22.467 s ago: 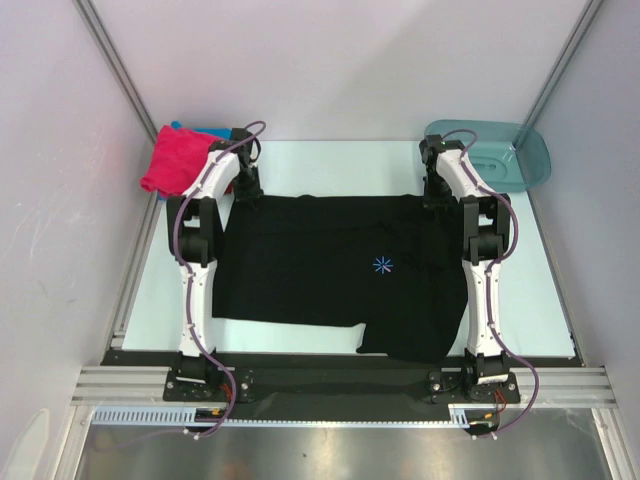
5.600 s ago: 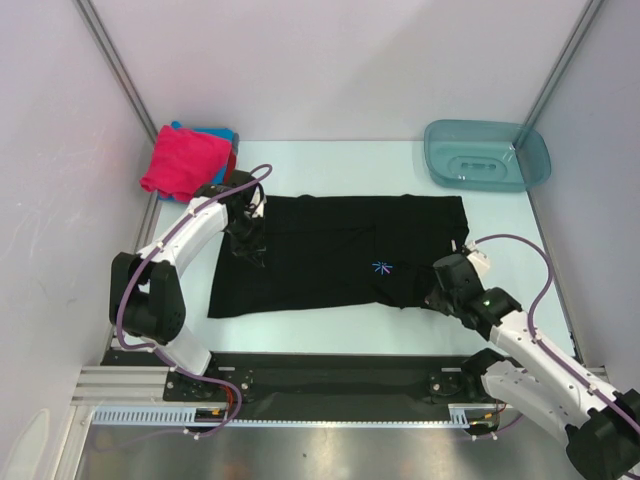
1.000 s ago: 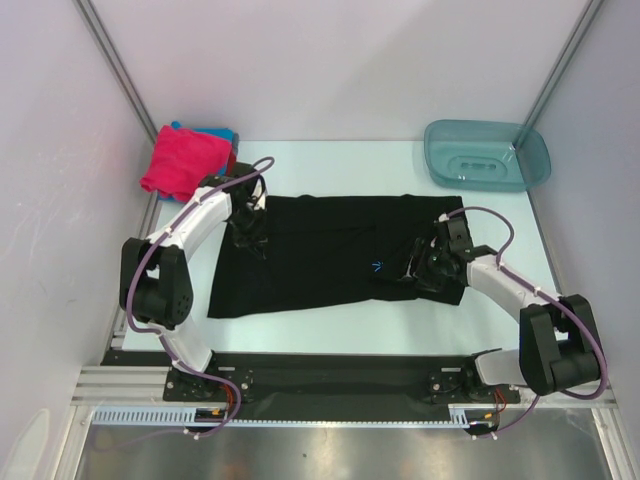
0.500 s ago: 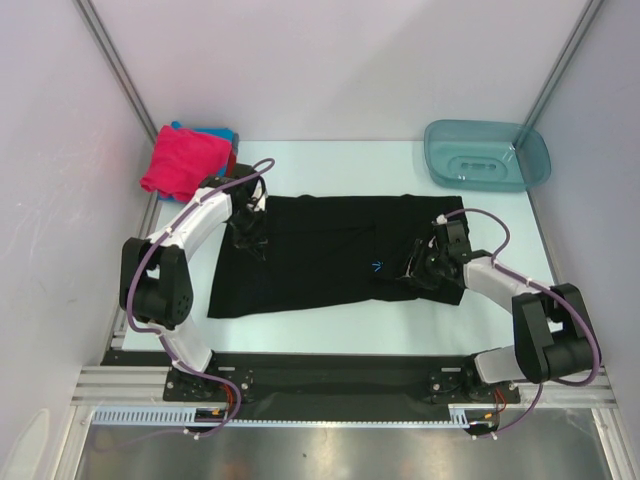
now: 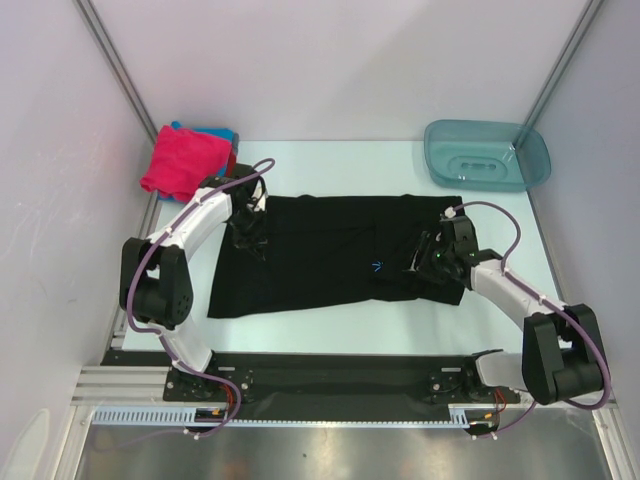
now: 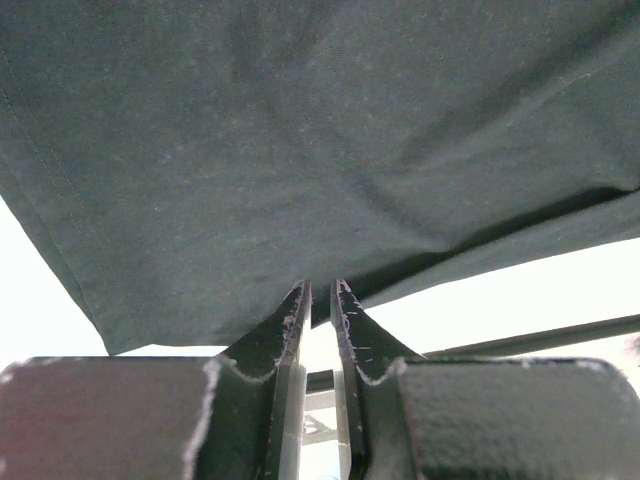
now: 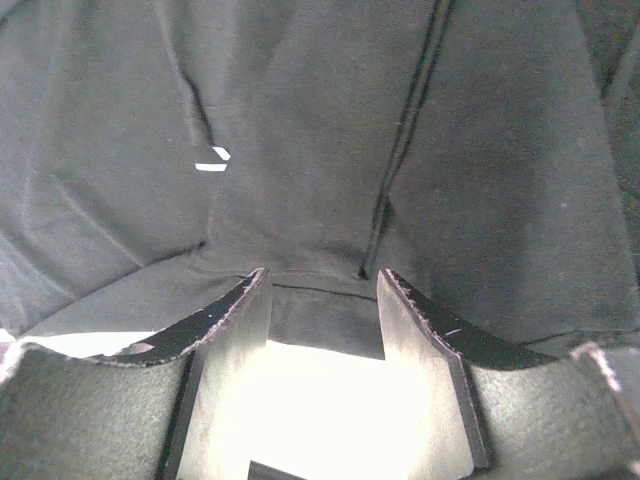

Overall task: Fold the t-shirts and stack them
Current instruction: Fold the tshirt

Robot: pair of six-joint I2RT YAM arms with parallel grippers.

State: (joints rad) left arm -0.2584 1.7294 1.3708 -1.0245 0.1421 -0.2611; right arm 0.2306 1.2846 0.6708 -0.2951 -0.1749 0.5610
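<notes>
Top external: a large soft black t-shirt [image 5: 320, 255] with a small blue-white starburst print [image 5: 378, 266] lies mid-table as a wide, partly folded band, flat on the pale table top [image 5: 330, 165]. The left gripper [image 5: 248, 235] sits at the shirt's 10 o'clock corner. The left wrist view shows its jaws pressed nearly together, hovering empty above the cloth. The right gripper [image 5: 425, 258] is at the shirt's 3 o'clock end with its jaws spread; a hem fold lies between the tips, not clamped. A folded magenta-pink t-shirt [image 5: 185, 160] sits at the table's 10 o'clock, with a folded blue t-shirt [image 5: 222, 135] peeking from under its far edge. A translucent teal plastic basin [image 5: 487, 155] is at 2 o'clock, well apart. Risks: the right jaws may close on only one layer or miss the hem, so the fold drags lopsided. The left pinch looks shallow, so the cloth could slip on lift. Uneven pull between the arms would bunch or skew the black t-shirt.
</notes>
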